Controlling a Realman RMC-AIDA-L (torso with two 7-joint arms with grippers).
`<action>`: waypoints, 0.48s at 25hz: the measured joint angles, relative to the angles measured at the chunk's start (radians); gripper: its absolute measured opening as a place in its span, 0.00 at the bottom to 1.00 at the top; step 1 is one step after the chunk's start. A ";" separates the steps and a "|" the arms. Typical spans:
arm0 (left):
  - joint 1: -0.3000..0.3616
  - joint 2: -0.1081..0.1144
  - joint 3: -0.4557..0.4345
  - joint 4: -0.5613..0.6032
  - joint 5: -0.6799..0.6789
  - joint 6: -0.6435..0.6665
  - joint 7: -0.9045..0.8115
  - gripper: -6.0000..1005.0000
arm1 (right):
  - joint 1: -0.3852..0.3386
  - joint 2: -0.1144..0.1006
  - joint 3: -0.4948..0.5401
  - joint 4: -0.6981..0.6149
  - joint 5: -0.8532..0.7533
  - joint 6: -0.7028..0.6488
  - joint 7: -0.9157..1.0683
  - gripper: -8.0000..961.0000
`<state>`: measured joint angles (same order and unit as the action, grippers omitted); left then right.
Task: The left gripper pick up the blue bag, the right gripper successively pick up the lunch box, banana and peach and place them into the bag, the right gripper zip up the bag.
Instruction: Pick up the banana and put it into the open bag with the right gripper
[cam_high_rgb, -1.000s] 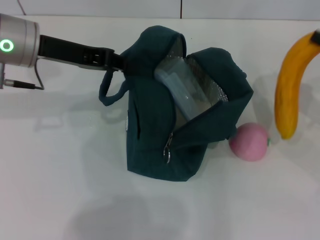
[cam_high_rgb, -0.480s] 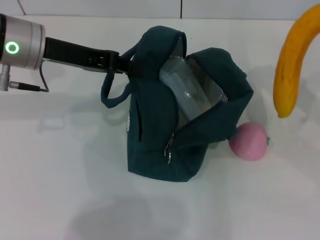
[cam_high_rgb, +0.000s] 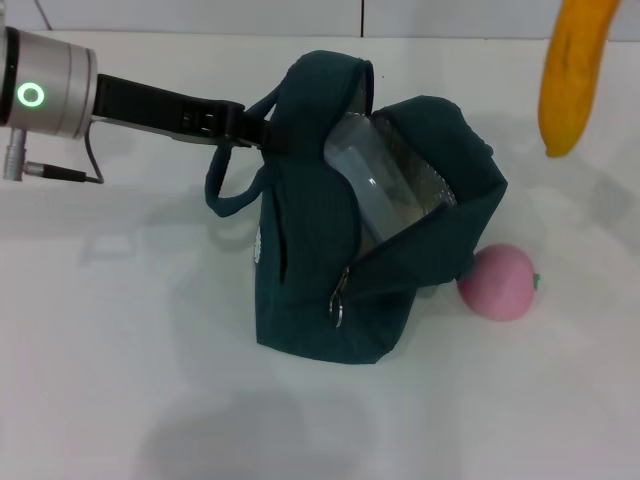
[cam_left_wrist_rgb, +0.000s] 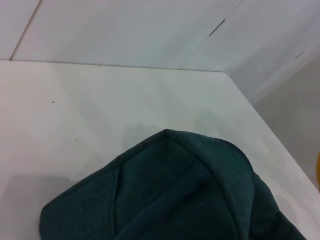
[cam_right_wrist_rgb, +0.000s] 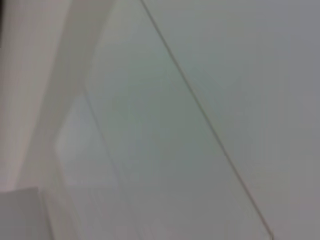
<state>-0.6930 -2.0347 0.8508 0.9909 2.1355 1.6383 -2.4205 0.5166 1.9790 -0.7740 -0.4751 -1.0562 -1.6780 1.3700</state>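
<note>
- Left end effector (cam_high_rgb: 248, 125): closed on blue bag's top edge.
- Lunch box (cam_high_rgb: 385, 190): inside bag.
- Banana (cam_high_rgb: 570, 75): aloft; right end effector unseen.
- Peach (cam_high_rgb: 497, 283): on tabletop (cam_high_rgb: 120, 350), beside bag.

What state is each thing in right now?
blue bag: unzipped, mouth open, upright on the table.
lunch box: inside the bag, tilted.
banana: in the air, hanging down.
peach: on the table beside the bag.
left gripper: at the bag's top edge.

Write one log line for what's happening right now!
left gripper holds blue bag | lunch box inside | banana aloft | peach on table
</note>
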 joint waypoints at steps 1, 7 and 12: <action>0.000 0.000 0.000 0.000 0.000 0.000 0.000 0.05 | 0.013 0.003 0.000 -0.001 0.002 -0.004 0.002 0.40; -0.002 -0.003 0.001 0.000 0.000 0.000 0.001 0.05 | 0.090 0.034 -0.041 0.006 -0.008 -0.004 -0.003 0.40; -0.004 -0.005 0.001 0.000 0.000 0.000 0.001 0.05 | 0.133 0.044 -0.154 0.034 -0.004 0.022 -0.014 0.40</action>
<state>-0.6965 -2.0395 0.8514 0.9909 2.1356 1.6383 -2.4195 0.6493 2.0230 -0.9282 -0.4408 -1.0604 -1.6564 1.3557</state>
